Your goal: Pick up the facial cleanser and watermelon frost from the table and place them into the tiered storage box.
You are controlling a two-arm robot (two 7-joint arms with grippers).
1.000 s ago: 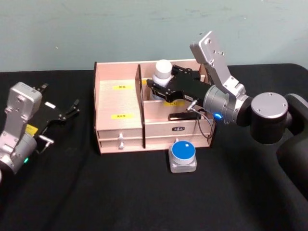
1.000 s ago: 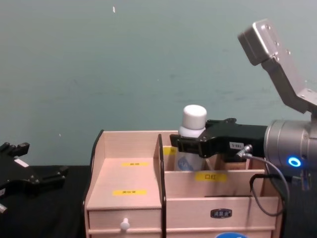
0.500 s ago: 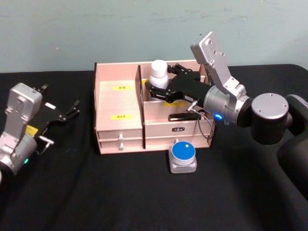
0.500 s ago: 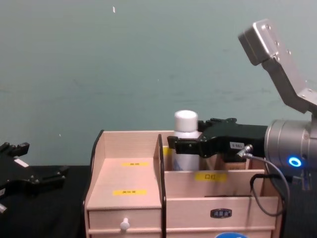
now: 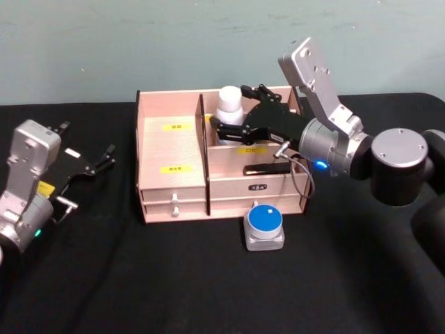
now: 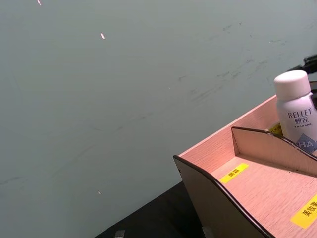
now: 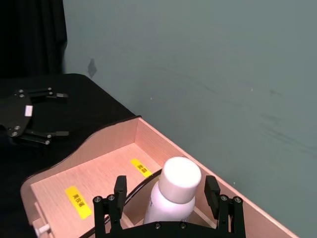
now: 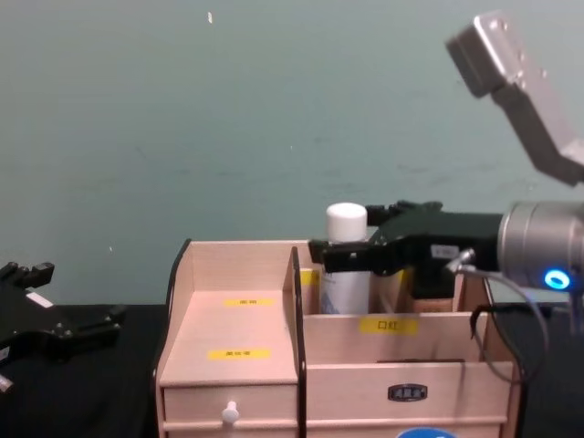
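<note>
Here the facial cleanser (image 5: 229,110) stands upright, cap uppermost.

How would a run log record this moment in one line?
right gripper: open around facial cleanser | facial cleanser: upright in tiered storage box | watermelon frost: on table | left gripper: open, parked left

The facial cleanser (image 5: 230,104) upright inside the tiered storage box (image 5: 174,149)
It is flanked by the parted fingers of the right gripper (image 5: 230,106); the watermelon frost (image 5: 265,221) is seen just before the box.
</note>
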